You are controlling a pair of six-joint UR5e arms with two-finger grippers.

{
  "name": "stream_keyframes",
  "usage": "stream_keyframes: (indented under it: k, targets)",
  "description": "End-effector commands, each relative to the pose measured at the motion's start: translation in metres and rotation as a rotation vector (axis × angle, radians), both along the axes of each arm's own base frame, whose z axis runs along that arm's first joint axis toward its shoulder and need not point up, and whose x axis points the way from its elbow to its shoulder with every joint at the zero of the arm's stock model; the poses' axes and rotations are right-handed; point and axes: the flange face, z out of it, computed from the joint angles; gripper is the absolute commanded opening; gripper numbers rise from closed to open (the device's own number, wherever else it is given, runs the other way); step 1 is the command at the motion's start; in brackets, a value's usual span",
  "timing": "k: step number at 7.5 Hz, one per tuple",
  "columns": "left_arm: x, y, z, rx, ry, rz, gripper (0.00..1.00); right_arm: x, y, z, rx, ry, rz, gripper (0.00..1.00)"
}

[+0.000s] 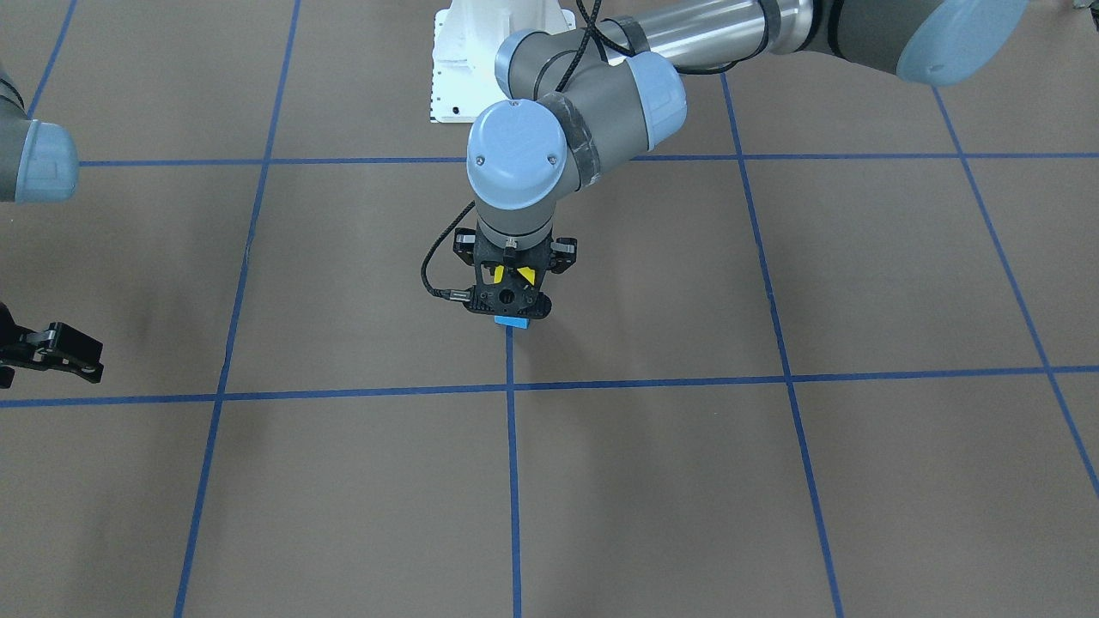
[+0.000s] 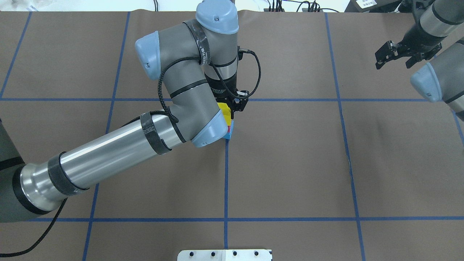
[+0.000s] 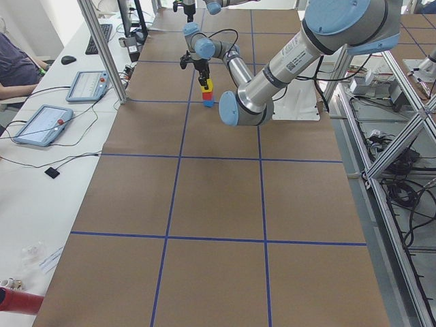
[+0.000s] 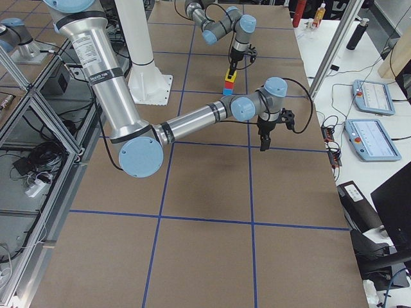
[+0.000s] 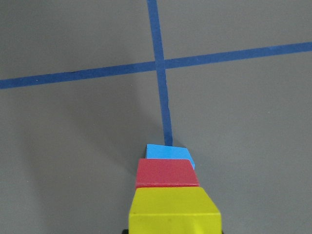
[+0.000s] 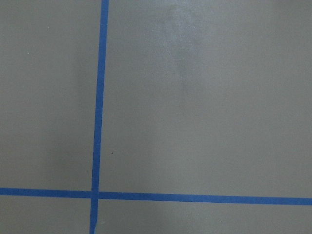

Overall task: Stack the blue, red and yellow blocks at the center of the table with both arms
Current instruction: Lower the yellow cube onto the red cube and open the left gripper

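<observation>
A blue block (image 5: 167, 152) sits on the table over a tape line near the tape cross, with a red block (image 5: 167, 173) on it and a yellow block (image 5: 173, 209) on top. The stack also shows in the overhead view (image 2: 229, 134) and in the exterior left view (image 3: 206, 95). My left gripper (image 1: 508, 296) points straight down over the stack and is shut on the yellow block (image 2: 224, 110). My right gripper (image 2: 393, 61) hangs open and empty far off at the table's side, also seen in the front-facing view (image 1: 73, 356).
Blue tape lines (image 2: 226, 181) divide the brown table into squares. The white robot base (image 1: 481, 60) stands at the table's edge. Tablets (image 3: 41, 122) and cables lie on the side bench, where a person sits.
</observation>
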Motion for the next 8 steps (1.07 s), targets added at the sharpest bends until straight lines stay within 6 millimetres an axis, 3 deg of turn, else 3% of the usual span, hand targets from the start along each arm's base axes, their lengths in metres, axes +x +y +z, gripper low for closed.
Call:
stream_keyframes:
  k: [1,4,5,6,7,8]
  targets:
    - [0.000,0.002,0.001,0.003,0.000,0.003,1.00,0.000,0.000,0.000,-0.001,0.000,0.000,0.99]
    - [-0.008,0.005,-0.011,0.022,0.022,-0.002,1.00,0.002,-0.001,-0.002,0.000,-0.001,0.002,0.99]
    - [-0.036,0.003,-0.034,0.053,0.060,-0.027,1.00,0.006,-0.003,-0.001,0.000,-0.001,0.009,0.99]
    - [-0.080,0.005,-0.048,0.060,0.062,-0.057,1.00,0.023,-0.006,-0.001,-0.009,-0.020,0.024,0.99]
    - [-0.134,0.016,-0.036,0.068,0.056,-0.088,1.00,0.035,-0.005,0.004,0.004,-0.034,0.010,0.99]
    - [-0.202,0.030,0.034,0.163,0.055,-0.051,1.00,0.037,-0.003,0.006,0.012,-0.025,0.014,0.99]
